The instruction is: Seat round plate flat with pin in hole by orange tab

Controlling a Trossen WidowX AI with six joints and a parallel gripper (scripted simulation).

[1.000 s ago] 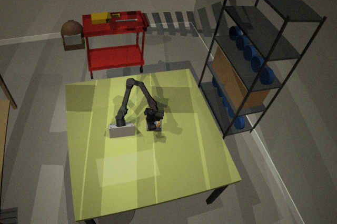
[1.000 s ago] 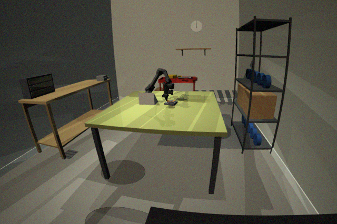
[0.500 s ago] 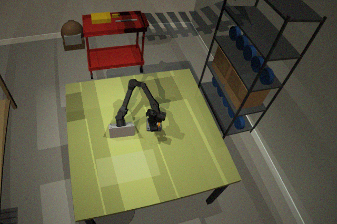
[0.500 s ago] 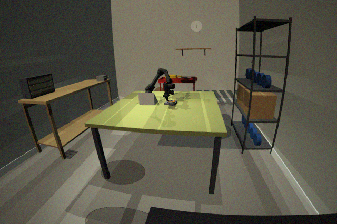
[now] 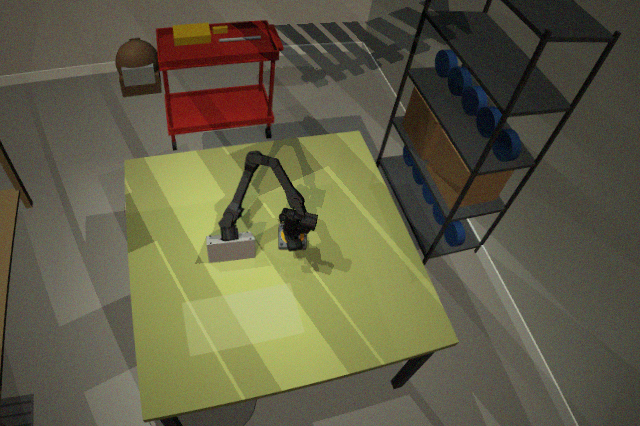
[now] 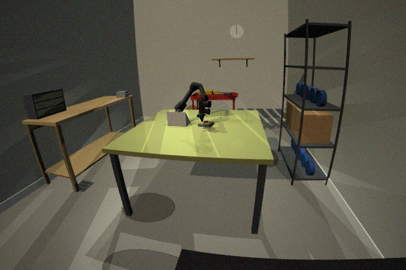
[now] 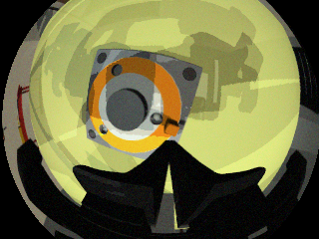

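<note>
Grey walls and floor enclose the room; furnishings, largest first: a black shelving rack (image 6: 311, 96) holding a brown carton and blue rolls, a wooden bench (image 6: 75, 119) along the side wall, a red cart (image 5: 219, 77) behind the work area, a round wall clock (image 6: 236, 31).

Yellow-green table (image 6: 196, 142), dark legs, crossed by pale bands of light and soft shadows. On it: the arm's grey mount block (image 5: 231, 248) and, just beside it, the fixture.

Fixture: square grey base (image 7: 189, 75) with corner holes, lying on the table. Round plate (image 7: 136, 108), orange ring around a pale centre, seated over the dark central post (image 7: 127, 110). A small dark hole (image 7: 158, 119) shows on the plate's lower right, toward the fingers; whether the pin is in it, and whether the plate lies flat, cannot be told.

Gripper (image 7: 170, 159): fingers pressed together, nothing between them, tips at the plate's near rim. Contact cannot be confirmed.

Risks, as judged:
- Closed tips pushing the rim may slip off the thin edge, leaving the plate unturned.
- A push too far would carry the hole past the pin, so the plate stays riding up.
- Downward pressure on a tilted plate could jam it on the post.
- Retreating carelessly could drag the plate out of alignment.
</note>
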